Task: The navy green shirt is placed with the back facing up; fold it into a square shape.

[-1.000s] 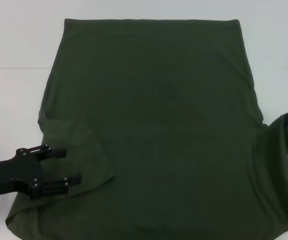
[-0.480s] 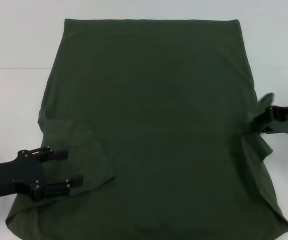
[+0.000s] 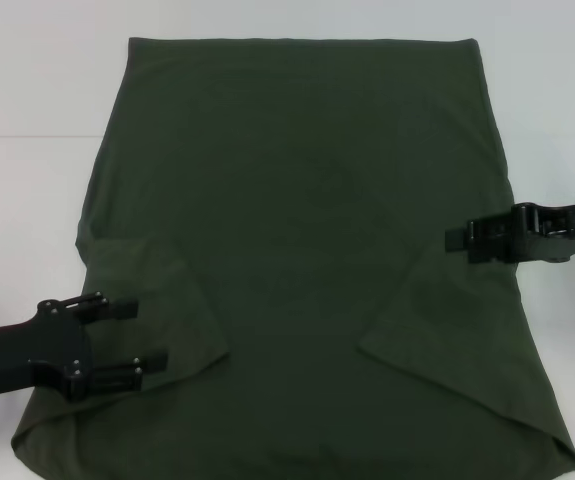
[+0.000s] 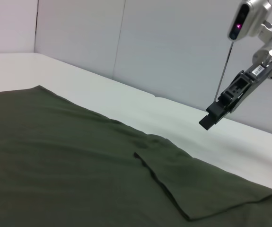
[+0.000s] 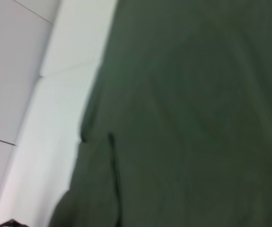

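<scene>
Right gripper (image 3: pixel 454 240): held above the shirt's right edge; fingers opening.
Left gripper (image 3: pixel 145 337): spread wide over the folded-in left sleeve.
Navy green shirt (image 3: pixel 297 220): spread across the bench (image 3: pixel 27 90), both sleeves folded inward.

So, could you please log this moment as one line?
shirt: both sleeves folded in | left gripper: open at near-left corner | right gripper: above right edge

Head view steeply above shirt (image 3: pixel 297 250), wrist views low, perhaps oblique, sharing it
</scene>
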You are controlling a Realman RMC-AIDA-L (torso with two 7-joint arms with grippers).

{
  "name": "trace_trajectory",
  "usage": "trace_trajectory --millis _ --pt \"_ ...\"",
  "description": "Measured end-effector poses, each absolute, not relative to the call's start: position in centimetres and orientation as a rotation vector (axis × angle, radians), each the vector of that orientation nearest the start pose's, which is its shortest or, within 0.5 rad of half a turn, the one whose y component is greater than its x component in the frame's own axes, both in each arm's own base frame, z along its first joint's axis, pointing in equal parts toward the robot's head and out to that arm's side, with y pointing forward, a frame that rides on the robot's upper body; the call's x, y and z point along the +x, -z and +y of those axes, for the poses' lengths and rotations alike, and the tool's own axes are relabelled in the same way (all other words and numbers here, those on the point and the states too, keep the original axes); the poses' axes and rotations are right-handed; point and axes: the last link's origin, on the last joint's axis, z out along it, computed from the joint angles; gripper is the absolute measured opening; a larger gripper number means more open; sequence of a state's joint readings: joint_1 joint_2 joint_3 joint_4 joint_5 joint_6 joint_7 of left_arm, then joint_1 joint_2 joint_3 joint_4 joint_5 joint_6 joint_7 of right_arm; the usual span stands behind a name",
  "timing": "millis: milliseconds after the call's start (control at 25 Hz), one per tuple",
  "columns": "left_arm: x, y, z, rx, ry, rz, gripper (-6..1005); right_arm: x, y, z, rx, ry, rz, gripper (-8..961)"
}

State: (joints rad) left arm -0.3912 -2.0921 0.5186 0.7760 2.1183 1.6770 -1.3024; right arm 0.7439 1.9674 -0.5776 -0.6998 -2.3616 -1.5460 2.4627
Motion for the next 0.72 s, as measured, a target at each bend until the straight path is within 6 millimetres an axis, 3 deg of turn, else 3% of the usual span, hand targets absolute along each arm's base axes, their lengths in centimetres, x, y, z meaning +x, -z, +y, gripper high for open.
trace_trajectory --millis 200,320,440,560,720 --pt "-30.8 -2.9 28.6 -2.632 0.656 -0.690 847 25.9 -5.5 36.8 -2.392 -0.679 1.666 614" --pt "-30.9 -3.2 28.7 -2.607 0.682 -0.774 848 26.7 -5.6 34.9 -2.482 -0.822 1.458 687" --pt "-30.9 -3.6 28.9 -2.582 0.714 -0.856 848 27.7 -4.9 32.4 -2.589 -0.870 1.131 761" --pt "-30.9 -3.9 28.9 -2.564 0.734 -0.912 848 28.8 -3.9 30.5 -2.616 -0.852 0.877 761" --pt "-31.1 -4.4 29.0 -2.495 0.783 -1.114 849 29.9 -2.2 28.1 -2.629 -0.806 0.576 760"
